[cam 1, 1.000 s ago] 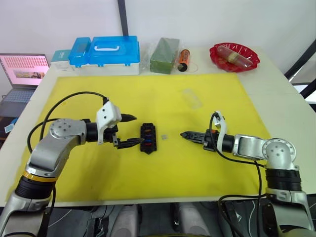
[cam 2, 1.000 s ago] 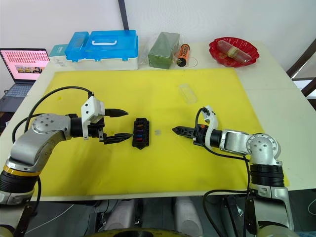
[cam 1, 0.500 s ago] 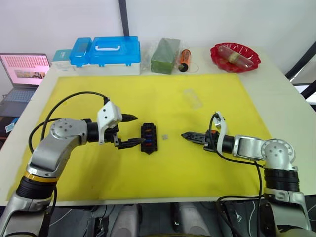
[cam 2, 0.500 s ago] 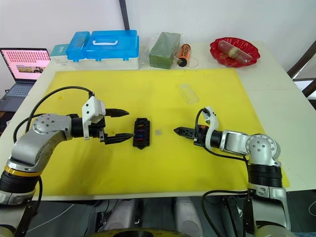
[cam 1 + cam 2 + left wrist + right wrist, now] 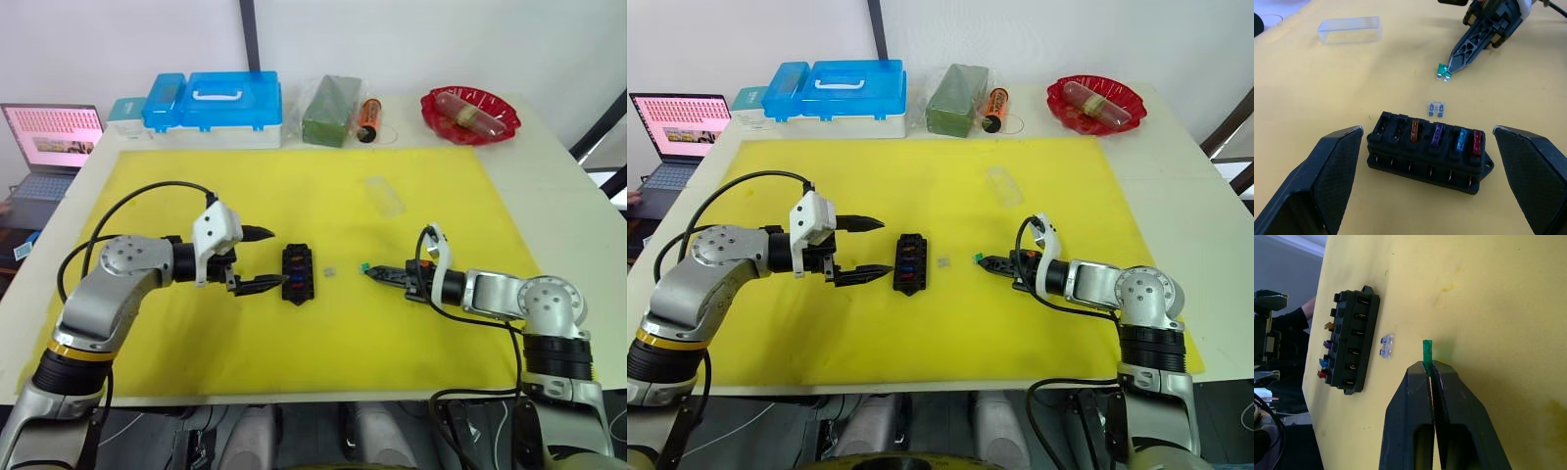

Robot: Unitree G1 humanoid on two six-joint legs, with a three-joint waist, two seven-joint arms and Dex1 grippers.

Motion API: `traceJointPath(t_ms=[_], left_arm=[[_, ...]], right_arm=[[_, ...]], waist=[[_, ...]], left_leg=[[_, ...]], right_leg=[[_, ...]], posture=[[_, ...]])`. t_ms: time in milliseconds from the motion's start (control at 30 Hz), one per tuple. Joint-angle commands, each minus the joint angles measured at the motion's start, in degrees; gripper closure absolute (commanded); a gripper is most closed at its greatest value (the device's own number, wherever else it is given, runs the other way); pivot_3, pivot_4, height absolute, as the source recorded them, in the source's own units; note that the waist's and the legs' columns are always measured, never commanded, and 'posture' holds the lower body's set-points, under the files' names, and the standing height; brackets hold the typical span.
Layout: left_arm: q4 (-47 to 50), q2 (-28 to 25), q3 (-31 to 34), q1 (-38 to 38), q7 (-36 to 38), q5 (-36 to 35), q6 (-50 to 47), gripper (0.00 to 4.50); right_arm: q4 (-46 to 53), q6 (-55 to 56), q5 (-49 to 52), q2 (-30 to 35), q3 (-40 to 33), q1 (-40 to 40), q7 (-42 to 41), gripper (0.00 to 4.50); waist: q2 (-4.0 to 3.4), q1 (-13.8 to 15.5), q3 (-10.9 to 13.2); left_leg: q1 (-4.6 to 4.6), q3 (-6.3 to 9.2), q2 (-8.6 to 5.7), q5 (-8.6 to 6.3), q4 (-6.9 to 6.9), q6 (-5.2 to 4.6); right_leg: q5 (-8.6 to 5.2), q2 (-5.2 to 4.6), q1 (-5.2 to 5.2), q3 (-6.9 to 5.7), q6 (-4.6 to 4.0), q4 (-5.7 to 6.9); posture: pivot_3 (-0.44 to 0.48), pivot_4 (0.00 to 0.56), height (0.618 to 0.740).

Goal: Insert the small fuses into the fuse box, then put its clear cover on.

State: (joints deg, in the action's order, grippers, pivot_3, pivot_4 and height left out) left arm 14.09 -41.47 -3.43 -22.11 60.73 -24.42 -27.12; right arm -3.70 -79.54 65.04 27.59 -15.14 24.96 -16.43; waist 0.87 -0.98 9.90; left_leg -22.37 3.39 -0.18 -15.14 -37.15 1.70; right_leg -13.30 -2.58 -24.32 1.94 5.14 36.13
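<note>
Two slots stood empty in the small black slotted fuse box (image 5: pixel 1427 151); my right pincer (image 5: pixel 1429 368) pinched the tiny green plastic fuse (image 5: pixel 1426 352), needing blades-down alignment, left pincer (image 5: pixel 257 259) spread.

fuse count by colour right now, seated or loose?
Orange fuse, seated in the fuse box: 1
Purple fuse, seated: 1
Teal fuse, seated: 1
Red fuse, seated: 1
Grey fuse, loose on the mat: 1
Green fuse, in the right gripper: 1
Total: 6

Green fuse (image 5: pixel 1443 71) now pinched at the right claw (image 5: pixel 1429 369) tips, low beside the grey fuse (image 5: pixel 1436 108).
</note>
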Motion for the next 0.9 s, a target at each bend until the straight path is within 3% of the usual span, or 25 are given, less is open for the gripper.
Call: traceJointPath(t_ms=[33, 200, 333, 467, 600, 900], left_arm=[[1.06, -0.01, 1.25, -0.73, 0.20, -0.74, 1.08, 0.00], [1.06, -0.85, 1.98, -0.53, 0.58, -0.80, 1.01, 0.00], [-0.36, -2.54, 2.57, -0.83, 1.97, -0.53, 1.40, 0.00], [-2.77, -3.60, 2.47, -2.19, 3.77, -0.09, 2.35, 0.00], [-8.19, -3.75, 0.60, -4.97, 6.54, 1.78, 5.48, 0.00], [-10.68, -3.87, 0.49, -5.59, 8.77, 2.64, 7.22, 0.00]], right_arm=[[-0.26, -1.13, -0.01, 0.46, -2.13, 0.96, -0.38, 4.47], [5.03, -3.53, -0.19, 4.38, 0.35, 3.43, -3.91, 4.47], [9.94, -2.95, -6.36, 10.67, 11.78, 12.29, -8.86, 4.47], [10.41, 0.27, -11.23, 12.06, 19.21, 21.28, -14.64, 4.47], [12.44, 11.89, -25.63, 14.26, 37.25, 32.80, -24.65, 4.47], [1.02, 26.13, -42.20, 6.65, 54.35, 48.82, -43.77, 4.47]], waist=[[0.00, 0.00, 0.00], [-0.03, 0.09, 0.02], [-0.11, -0.51, 0.06], [-0.11, -0.86, 0.06], [-0.13, -1.33, 0.08], [-0.14, -1.54, 0.09]], left_leg=[[0.00, 0.00, 0.00, 0.00, 0.00, 0.00], [-0.01, 0.00, -0.01, 0.00, 0.00, 0.00], [0.00, -0.02, -0.01, 0.00, 0.01, 0.00], [0.00, 0.06, 0.02, 0.00, 0.09, 0.00], [-0.06, 0.03, 0.00, 0.00, 0.08, 0.00], [-0.10, 0.04, -0.01, -0.01, 0.09, 0.01]], right_leg=[[0.00, 0.00, 0.00, 0.00, 0.00, 0.00], [0.00, -0.01, 0.00, 0.00, 0.00, -0.01], [0.00, 0.00, -0.04, 0.00, 0.00, 0.00], [-0.03, 0.06, -0.07, -0.04, -0.04, 0.00], [-0.02, 0.00, -0.13, -0.04, -0.02, -0.01], [0.00, -0.04, -0.21, -0.08, -0.01, 0.05]], posture=[[0.000, 0.150, 0.740], [0.000, 0.150, 0.740], [0.000, 0.150, 0.740], [0.000, 0.150, 0.740], [0.000, 0.150, 0.740], [0.000, 0.150, 0.740]])
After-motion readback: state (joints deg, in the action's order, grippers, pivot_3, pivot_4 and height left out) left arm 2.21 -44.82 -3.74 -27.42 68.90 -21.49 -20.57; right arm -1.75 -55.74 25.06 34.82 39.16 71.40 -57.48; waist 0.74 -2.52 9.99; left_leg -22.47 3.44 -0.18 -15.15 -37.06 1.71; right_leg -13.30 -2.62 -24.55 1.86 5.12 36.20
